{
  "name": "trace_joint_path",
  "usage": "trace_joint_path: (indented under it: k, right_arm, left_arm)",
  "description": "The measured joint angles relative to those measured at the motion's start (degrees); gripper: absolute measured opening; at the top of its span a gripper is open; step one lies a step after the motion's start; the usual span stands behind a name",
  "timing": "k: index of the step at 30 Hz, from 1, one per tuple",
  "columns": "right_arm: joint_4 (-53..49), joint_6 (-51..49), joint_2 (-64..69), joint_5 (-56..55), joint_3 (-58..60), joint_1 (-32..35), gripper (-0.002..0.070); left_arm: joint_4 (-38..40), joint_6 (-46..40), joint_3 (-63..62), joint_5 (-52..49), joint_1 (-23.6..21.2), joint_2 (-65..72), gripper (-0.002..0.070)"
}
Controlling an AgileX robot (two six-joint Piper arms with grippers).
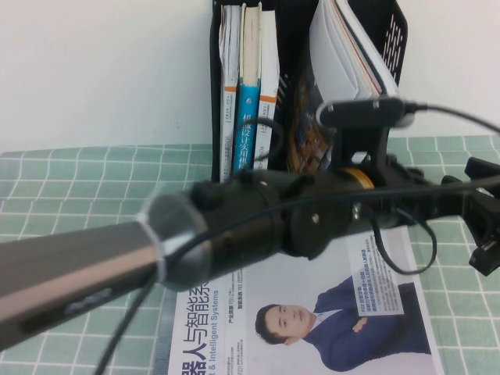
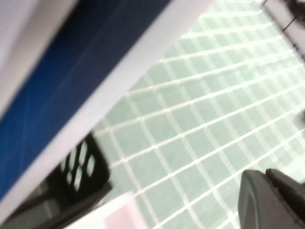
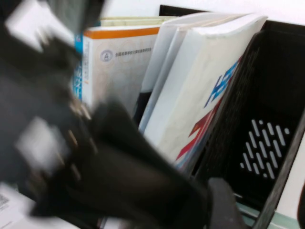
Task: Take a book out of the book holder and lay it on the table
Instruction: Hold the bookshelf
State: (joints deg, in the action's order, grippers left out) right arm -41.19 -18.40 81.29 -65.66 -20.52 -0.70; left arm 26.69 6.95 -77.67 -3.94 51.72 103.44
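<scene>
Book [image 1: 344,47] is seen tilted in book holder [image 1: 394,35], above table [image 1: 70,180]; extraction step judged in hand. Left gripper [image 1: 332,152] reaches beneath it, right gripper [image 1: 484,226] idles nearby; jaw states can't be told. Next: firm grip req'd.

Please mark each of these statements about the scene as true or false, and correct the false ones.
1. The book leans in the book holder. True.
2. The magazine picturing a man in a blue suit stands upright in the holder. False: it lies flat on the table, in front of the holder.
3. The left gripper is over the green grid cloth beside the book's dark blue cover. True; whether it is open cannot be told.
4. The right gripper is at the table's left edge. False: it is at the right edge of the high view.
5. The teal-spined book lies on the table. False: it stands upright in the holder.
</scene>
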Motion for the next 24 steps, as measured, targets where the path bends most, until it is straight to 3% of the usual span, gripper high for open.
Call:
trace_joint_path:
  k: [8,24]
  right_arm:
    - [3.5,0.0,0.1,0.0,0.0,0.0,0.0333]
    - [0.1,-1.0,0.1,0.0,0.0,0.0,0.0333]
  left_arm:
    - [-2.8,-0.7,0.0,-1.8,-0.9,-5.7,-0.0003]
    - [-9.8,-0.7,0.0,-9.2,-5.2,-8.6,-0.0003]
